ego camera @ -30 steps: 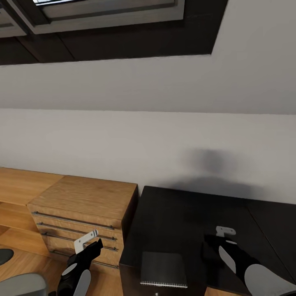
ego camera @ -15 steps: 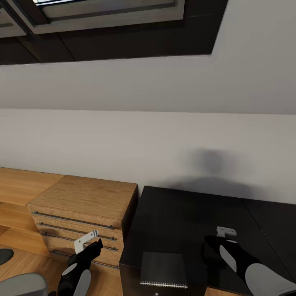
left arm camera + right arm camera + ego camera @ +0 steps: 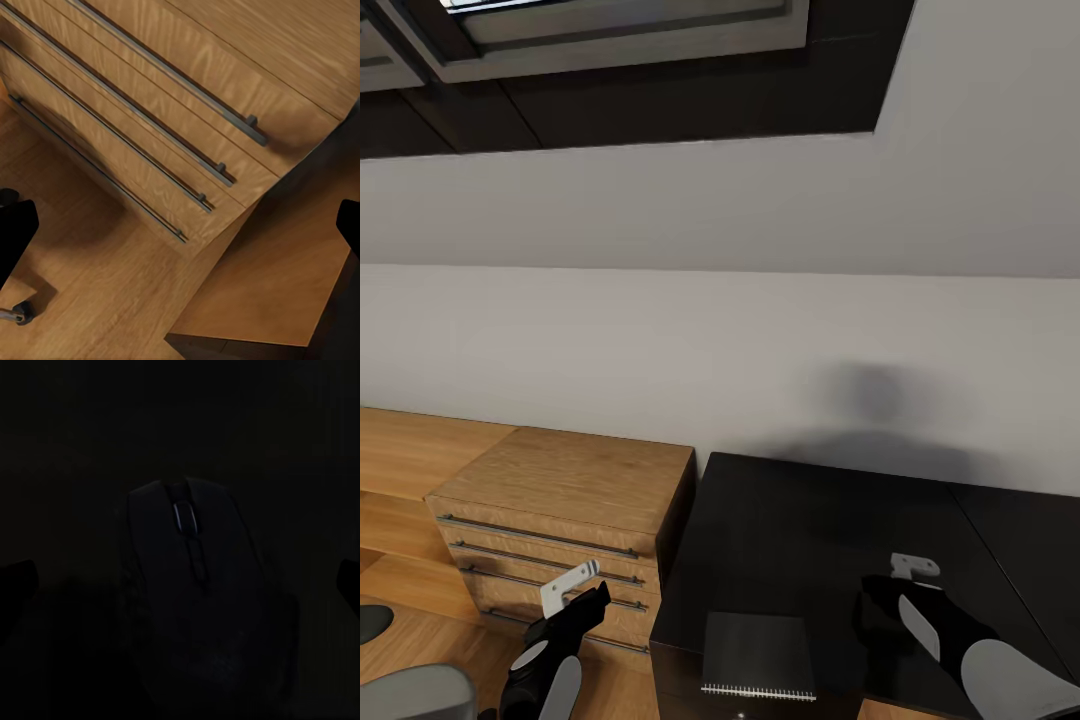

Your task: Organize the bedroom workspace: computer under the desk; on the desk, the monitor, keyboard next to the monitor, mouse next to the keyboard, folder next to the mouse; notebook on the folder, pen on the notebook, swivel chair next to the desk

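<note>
The right end effector has edged lower, spread over the mouse.

Even, soft light fills the head view; a blurred grey shadow sits on the white wall above the glossy black table. The right wrist view is nearly black, the mouse barely readable. The wooden drawers look sharp and warmly lit.
</note>
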